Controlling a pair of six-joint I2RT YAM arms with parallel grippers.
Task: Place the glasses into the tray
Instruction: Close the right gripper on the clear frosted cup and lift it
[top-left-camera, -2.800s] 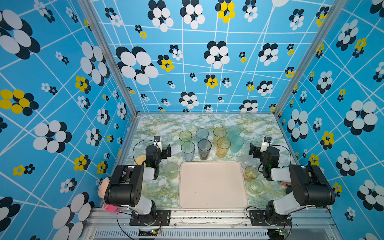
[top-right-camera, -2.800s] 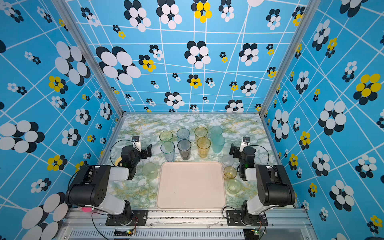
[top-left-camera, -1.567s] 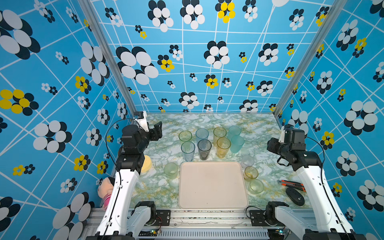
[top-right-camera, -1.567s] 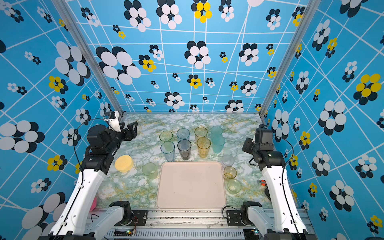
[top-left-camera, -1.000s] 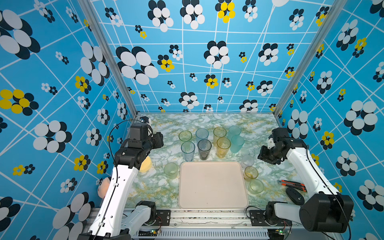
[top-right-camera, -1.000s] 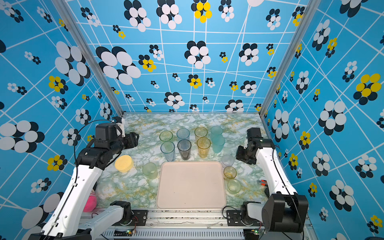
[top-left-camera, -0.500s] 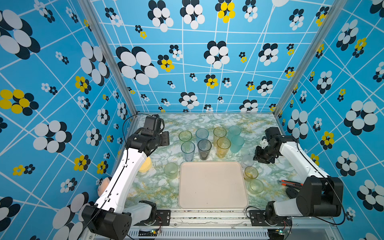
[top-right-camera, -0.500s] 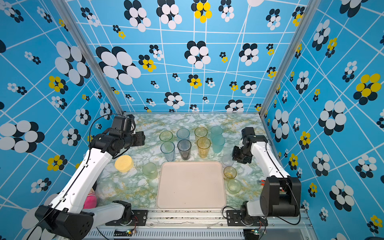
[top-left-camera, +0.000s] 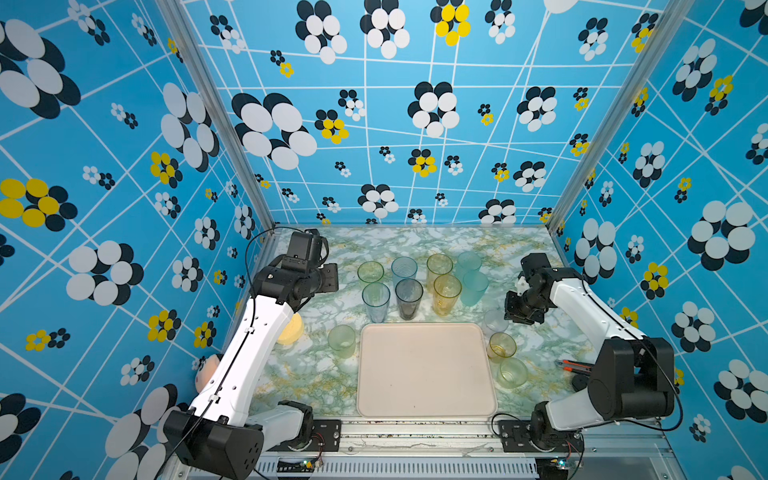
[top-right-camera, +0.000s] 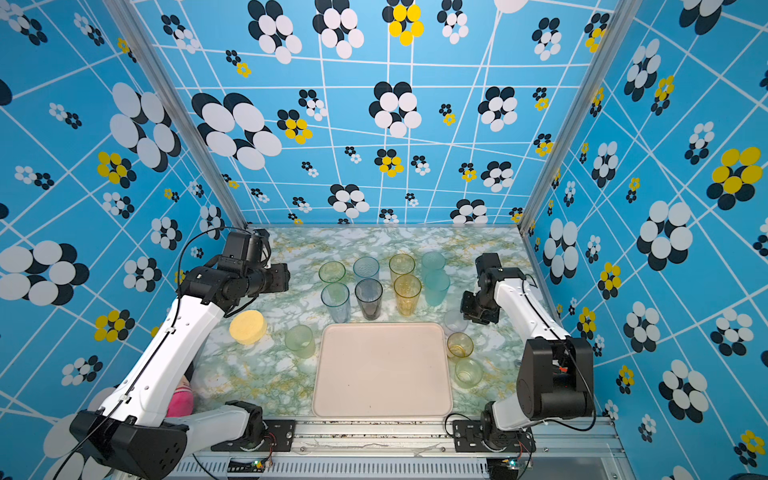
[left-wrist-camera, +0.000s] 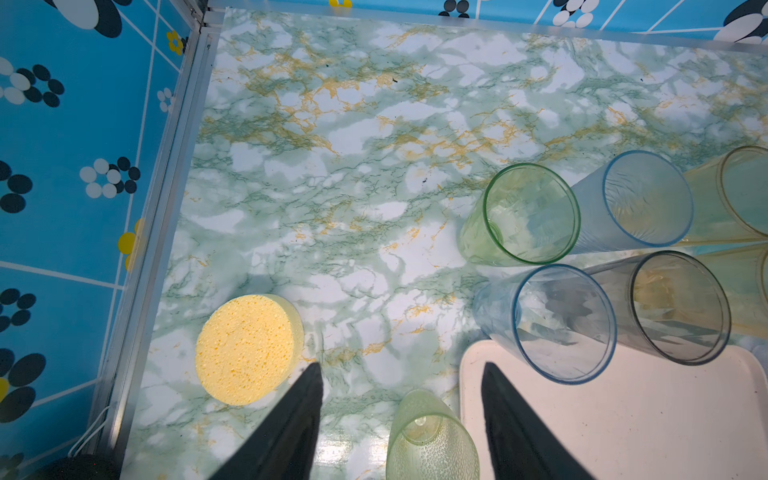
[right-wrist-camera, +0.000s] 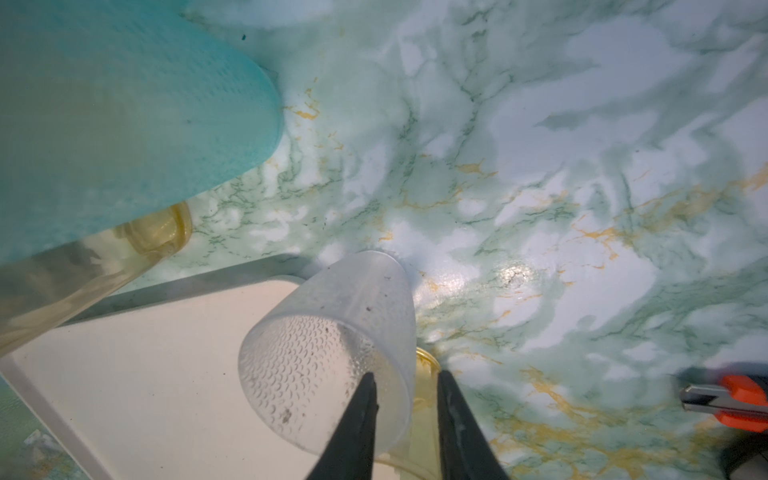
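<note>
Right gripper (right-wrist-camera: 405, 373), jaws narrowly parted astride the wall of the clear short glass (right-wrist-camera: 332, 316) just off the tray (right-wrist-camera: 145, 353) at its far right corner, risks tipping it onto the adjacent amber glass (right-wrist-camera: 426, 361) if the rim pinch slips; left gripper (left-wrist-camera: 401, 364) spread, empty.

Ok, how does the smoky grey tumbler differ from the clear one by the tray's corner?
The smoky grey tumbler is tall; the clear tumbler is short. The grey is dark-tinted, the clear colourless and dimpled. The grey one stands in the group behind the tray; the clear one off its corner, with the right gripper at its rim. Both stand upright outside the tray.
</note>
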